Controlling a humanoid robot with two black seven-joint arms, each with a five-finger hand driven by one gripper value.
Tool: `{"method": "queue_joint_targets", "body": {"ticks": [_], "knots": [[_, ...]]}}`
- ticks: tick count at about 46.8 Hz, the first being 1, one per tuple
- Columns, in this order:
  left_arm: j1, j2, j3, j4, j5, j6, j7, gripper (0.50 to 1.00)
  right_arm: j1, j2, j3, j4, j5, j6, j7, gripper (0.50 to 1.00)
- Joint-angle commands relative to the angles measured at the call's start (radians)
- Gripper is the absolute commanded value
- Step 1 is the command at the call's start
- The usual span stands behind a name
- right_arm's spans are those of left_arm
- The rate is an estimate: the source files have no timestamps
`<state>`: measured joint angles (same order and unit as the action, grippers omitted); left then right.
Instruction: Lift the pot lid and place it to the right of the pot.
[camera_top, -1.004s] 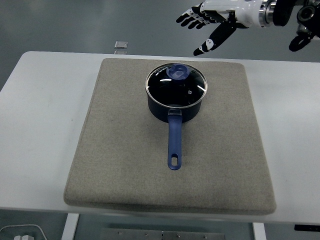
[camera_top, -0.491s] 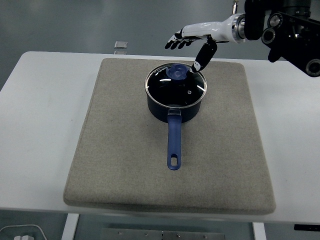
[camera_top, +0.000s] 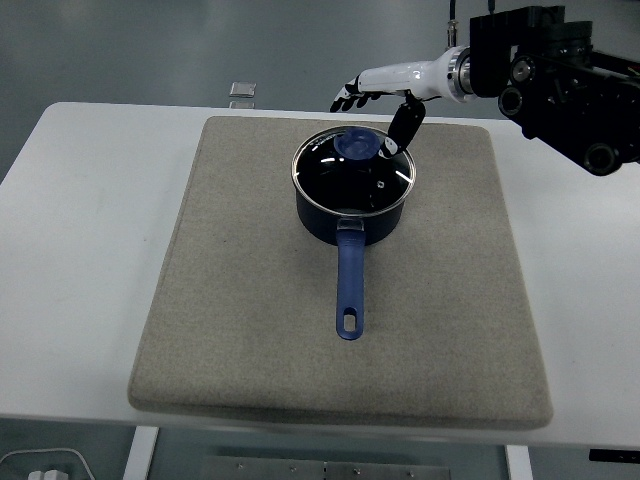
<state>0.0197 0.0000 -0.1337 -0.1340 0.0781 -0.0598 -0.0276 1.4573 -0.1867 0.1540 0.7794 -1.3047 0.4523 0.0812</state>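
Right hand (camera_top: 385, 92) fingers spread, holding nothing, thumb seemingly near lid knob (camera_top: 357, 144)

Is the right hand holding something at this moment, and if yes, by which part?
Nothing is held. The right hand is open beside the blue knob of the glass lid, which sits on the pot.

So the pot (camera_top: 350, 205) sits toward the back middle of a mat (camera_top: 250, 330) on the desk (camera_top: 80, 250), lid (camera_top: 352, 170) on it, handle (camera_top: 348, 285) pointing at the near edge, right hand (camera_top: 385, 95) just behind the lid.
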Motion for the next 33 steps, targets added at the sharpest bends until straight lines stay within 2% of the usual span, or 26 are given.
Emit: {"method": "queue_joint_targets", "body": {"ticks": [1, 16, 20, 33], "knots": [[0.0, 0.0, 0.0, -0.001, 0.0, 0.0, 0.0, 1.0, -0.002, 0.004, -0.005, 0.0, -0.001, -0.004, 0.0, 0.893], [0.0, 0.0, 0.0, -0.001, 0.0, 0.0, 0.0, 1.0, -0.005, 0.006, -0.033, -0.002, -0.011, -0.004, 0.017, 0.862], [0.0, 0.0, 0.0, 0.001, 0.0, 0.0, 0.0, 1.0, -0.005, 0.009, -0.037, -0.002, -0.022, -0.004, 0.022, 0.834], [0.0, 0.0, 0.0, 0.001, -0.001, 0.0, 0.0, 1.0, -0.002, 0.009, -0.037, -0.002, -0.022, -0.004, 0.026, 0.813]]}}
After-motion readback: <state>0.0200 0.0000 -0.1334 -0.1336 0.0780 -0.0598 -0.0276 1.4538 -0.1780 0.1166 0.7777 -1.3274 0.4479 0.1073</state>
